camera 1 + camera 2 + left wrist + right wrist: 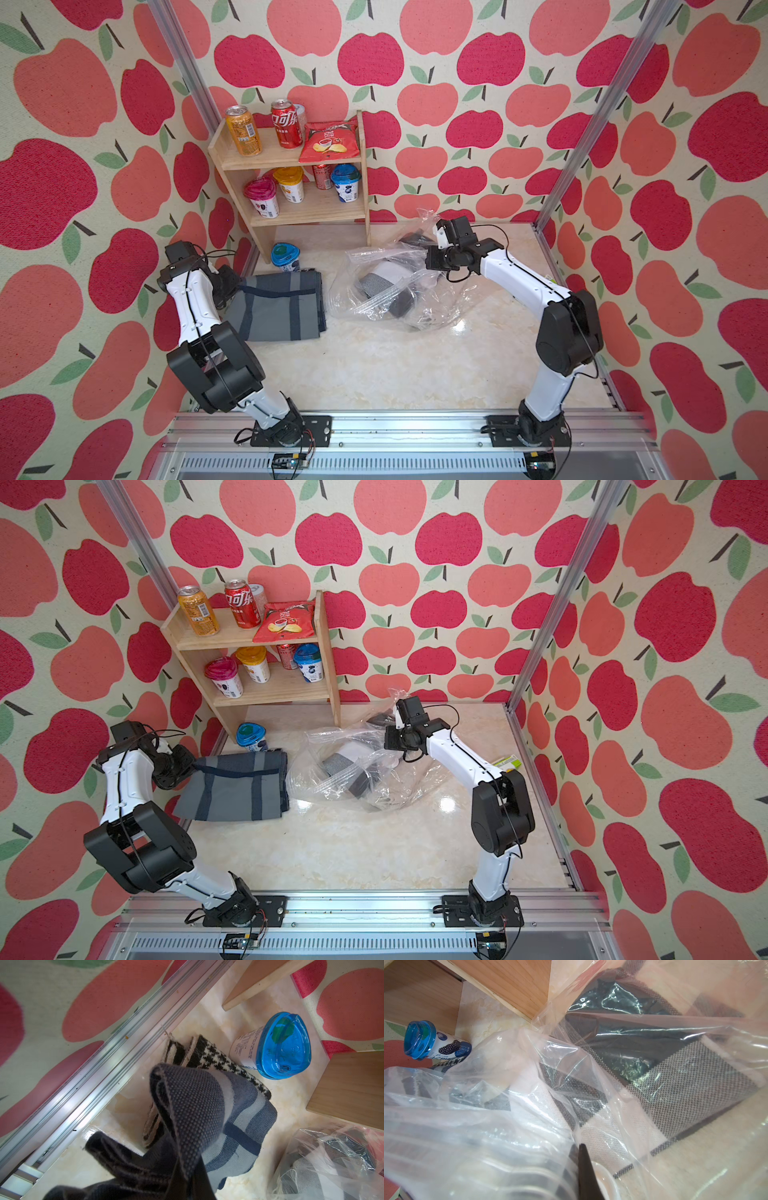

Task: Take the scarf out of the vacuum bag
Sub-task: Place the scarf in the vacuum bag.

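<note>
Clamping, left end effector (192,1180): we see its jaws closed together on a fold of the striped scarf (282,305), at the cloth's 9 o'clock edge in both top views.
Striped scarf: grey with dark blue bands, folded, lying on the worktop (374,374) wholly outside the vacuum bag (357,297). It sits at the bag's 9 o'clock, just beside it. In the left wrist view the pinched end is lifted off the worktop.
Right end effector (578,1157): pinched tight on a gathered pleat of the bag's clear plastic, at about 2 o'clock of the bag's middle in both top views.
Vacuum bag: crumpled, mid-worktop, with a corner of plastic standing up at its 12 o'clock. Its white valve cap (603,1176) sits just beside the right end effector.
Checked scarf (675,1084): grey, white and black, inside the bag under the plastic. We see the right end effector touching plastic only, not this cloth.
Houndstooth scarf (218,1061): on the worktop, partly under the striped one.
Blue-lidded cup (285,255): upright at the striped scarf's 12 o'clock, near the foot of the wooden shelf (365,174).
</note>
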You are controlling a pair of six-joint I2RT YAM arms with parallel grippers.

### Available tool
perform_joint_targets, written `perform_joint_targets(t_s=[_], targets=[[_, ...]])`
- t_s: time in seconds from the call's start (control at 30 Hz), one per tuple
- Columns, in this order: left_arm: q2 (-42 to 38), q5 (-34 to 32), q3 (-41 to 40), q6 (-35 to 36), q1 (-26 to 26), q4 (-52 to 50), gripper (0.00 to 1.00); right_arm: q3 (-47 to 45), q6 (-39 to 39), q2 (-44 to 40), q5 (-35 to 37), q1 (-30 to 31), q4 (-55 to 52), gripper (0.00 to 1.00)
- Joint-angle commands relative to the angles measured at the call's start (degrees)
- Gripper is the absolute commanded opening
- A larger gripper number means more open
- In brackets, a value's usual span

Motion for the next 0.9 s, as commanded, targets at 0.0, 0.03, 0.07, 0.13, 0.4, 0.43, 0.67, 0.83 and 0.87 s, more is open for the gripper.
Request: perform_joint_targets(t_s=[0.0,0.03,0.07,0.13,0.4,0.43,0.67,0.83,0.87], targets=[[1.19,0.98,-0.74,-0.69,0.02,3.35,0.0,-0.14,-2.15,-2.62,1.08,0.03,-1.24,0.0],[1.27,1.4,-0.89,-0.73,-0.25,3.45,0.07,-0.16,-2.73,-2.96,1.17,0.46,-1.21,0.0],[0.9,1.54,-1.41,-0.6,-0.55,3.88,0.22,-0.22,-3.34,-3.2,0.83,0.9,-1.04,0.0],[-0.89,2.35,-2.59,-0.77,-1.21,5.13,0.6,-0.63,-4.88,-3.97,-0.94,2.0,0.19,0.0],[-8.33,7.53,-2.87,-1.98,-4.71,5.19,0.97,-1.74,-9.41,-5.5,-4.09,5.83,2.86,0.0],[-10.13,7.33,-3.23,-2.36,-5.85,5.28,0.97,-1.94,-9.93,-5.49,-4.69,6.15,2.98,0.0],[-32.08,11.09,-16.15,-13.5,-16.82,12.61,0.98,-4.86,-13.9,-7.73,-8.53,8.18,5.13,0.0],[-47.26,16.28,-25.17,-22.86,-25.78,15.31,0.98,-6.18,-16.87,-9.04,-10.32,9.78,5.29,0.0],[-49.27,17.95,-26.83,-24.61,-27.1,16.51,0.98,-6.23,-17.38,-9.12,-10.26,10.14,5.03,0.0]])
